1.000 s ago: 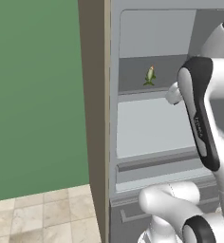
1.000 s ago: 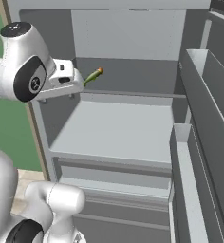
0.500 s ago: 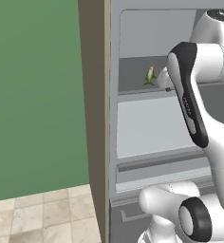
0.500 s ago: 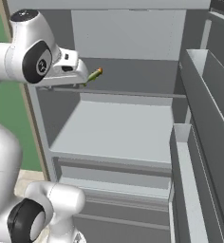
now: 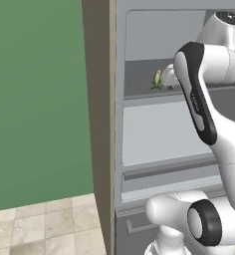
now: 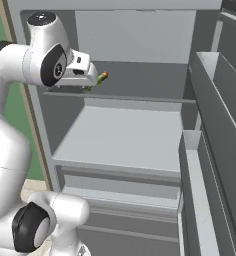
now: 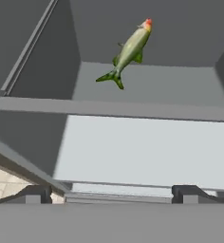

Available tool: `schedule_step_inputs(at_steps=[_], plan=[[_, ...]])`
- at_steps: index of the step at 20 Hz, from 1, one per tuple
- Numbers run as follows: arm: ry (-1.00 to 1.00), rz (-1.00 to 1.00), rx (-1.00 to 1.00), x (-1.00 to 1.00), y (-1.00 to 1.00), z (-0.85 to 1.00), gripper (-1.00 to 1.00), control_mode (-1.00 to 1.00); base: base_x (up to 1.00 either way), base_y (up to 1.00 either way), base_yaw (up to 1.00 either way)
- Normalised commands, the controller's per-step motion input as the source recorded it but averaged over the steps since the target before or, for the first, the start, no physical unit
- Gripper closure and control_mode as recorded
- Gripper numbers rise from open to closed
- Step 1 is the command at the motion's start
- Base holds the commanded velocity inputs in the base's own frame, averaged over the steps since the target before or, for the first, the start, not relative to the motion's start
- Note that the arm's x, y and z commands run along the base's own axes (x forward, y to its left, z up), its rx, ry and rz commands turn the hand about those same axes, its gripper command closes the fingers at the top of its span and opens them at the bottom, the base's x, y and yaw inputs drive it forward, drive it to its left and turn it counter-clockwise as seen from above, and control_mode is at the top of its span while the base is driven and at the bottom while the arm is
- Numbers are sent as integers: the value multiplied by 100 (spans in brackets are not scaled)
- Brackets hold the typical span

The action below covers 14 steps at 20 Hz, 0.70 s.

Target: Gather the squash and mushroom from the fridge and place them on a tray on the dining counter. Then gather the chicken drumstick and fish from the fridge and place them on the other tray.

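Hand view, fish (image 7: 128,52) lying on upper fridge (image 7: 147,147) shelf, end effector (image 7: 112,192) spread wide, nothing betw. tips

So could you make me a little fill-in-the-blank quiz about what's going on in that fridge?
1. The fridge door stands ____.
2. The fish lies on the ____ shelf.
3. The gripper has its jaws ____, holding nothing.
4. The fish's body is mostly ____ in colour.

Missing words: open; upper; open; green
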Motion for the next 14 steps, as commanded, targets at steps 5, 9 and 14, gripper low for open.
schedule_step_inputs(at_steps=[5, 9, 14], plan=[[0, -3, 6, 53, 0, 0, -100, -100, 0, 0, 0], [1, -5, 0, 61, 0, -1, -100, -100, 0, 0, 0], [3, -3, 0, 63, 0, -14, -100, -100, 0, 0, 0]])
